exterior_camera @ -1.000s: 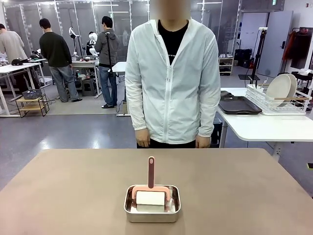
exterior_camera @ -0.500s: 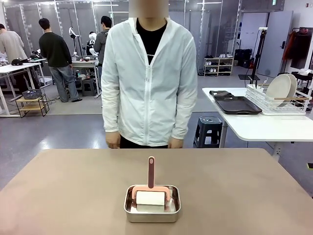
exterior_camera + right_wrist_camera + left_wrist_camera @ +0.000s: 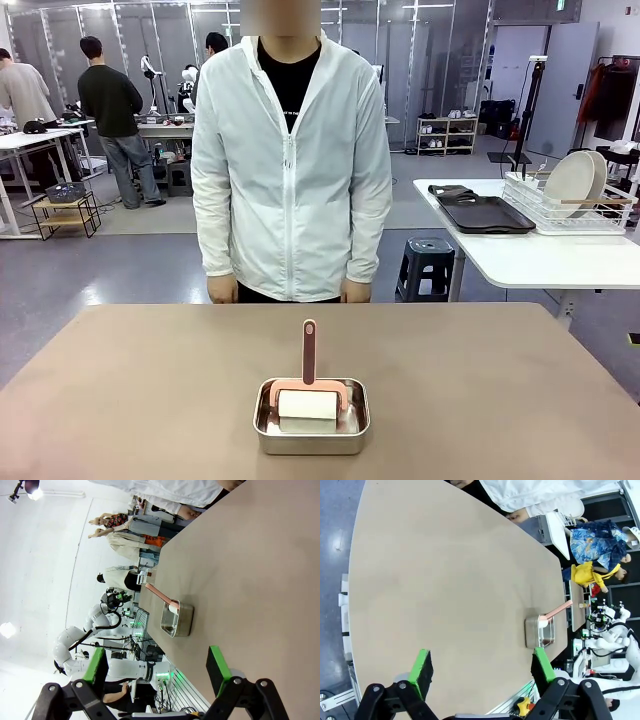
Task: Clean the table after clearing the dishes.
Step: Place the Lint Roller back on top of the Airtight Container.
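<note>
The taupe-brown table is bare apart from a small steel pan near its front middle. In the pan lies a white roller with a pink handle sticking up. The dishes, white plates, stand in a wire rack on a white side table at the right, beside dark trays. My left gripper hangs open above the table, well away from the pan. My right gripper is open too, over the table, with the pan some way ahead.
A person in a white jacket stands at the far edge, hands hanging at the table's rim. A stool stands behind on the right. Other people work at benches far back left.
The person has stepped along the far edge toward picture left. The pan, the roller and my right gripper have not moved; my left gripper has sunk slightly.
</note>
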You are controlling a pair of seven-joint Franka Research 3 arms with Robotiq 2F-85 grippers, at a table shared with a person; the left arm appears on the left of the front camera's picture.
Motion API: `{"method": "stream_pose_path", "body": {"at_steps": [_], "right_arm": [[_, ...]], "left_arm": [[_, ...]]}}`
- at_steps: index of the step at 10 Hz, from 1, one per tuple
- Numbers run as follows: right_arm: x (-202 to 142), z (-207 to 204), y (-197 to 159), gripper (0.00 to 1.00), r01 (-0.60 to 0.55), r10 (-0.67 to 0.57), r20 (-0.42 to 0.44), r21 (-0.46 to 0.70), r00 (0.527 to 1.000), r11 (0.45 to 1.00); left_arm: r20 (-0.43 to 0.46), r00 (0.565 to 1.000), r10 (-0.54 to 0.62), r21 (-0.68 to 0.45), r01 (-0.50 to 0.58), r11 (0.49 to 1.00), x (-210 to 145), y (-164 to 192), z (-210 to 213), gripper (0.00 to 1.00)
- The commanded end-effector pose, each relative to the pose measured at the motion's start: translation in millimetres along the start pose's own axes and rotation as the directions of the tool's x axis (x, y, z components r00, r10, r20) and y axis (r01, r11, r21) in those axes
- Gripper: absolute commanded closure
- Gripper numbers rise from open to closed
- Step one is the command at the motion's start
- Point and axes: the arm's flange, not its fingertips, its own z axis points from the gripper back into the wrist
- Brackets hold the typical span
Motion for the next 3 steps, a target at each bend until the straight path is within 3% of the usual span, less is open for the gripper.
{"method": "stream_pose_path", "body": {"at_steps": [1,3], "right_arm": [[-2.8,0.9,1.3,0.0,-0.019,0.019,-0.009,0.001,1.0,1.0],[-2.8,0.9,1.3,0.0,-0.019,0.019,-0.009,0.001,1.0,1.0]], "left_arm": [[0.002,1.0,-0.017,-0.015,0.017,1.0,-1.4,-1.2,4.6,0.0],[0.002,1.0,-0.017,-0.015,0.017,1.0,-1.4,-1.2,4.6,0.0]]}}
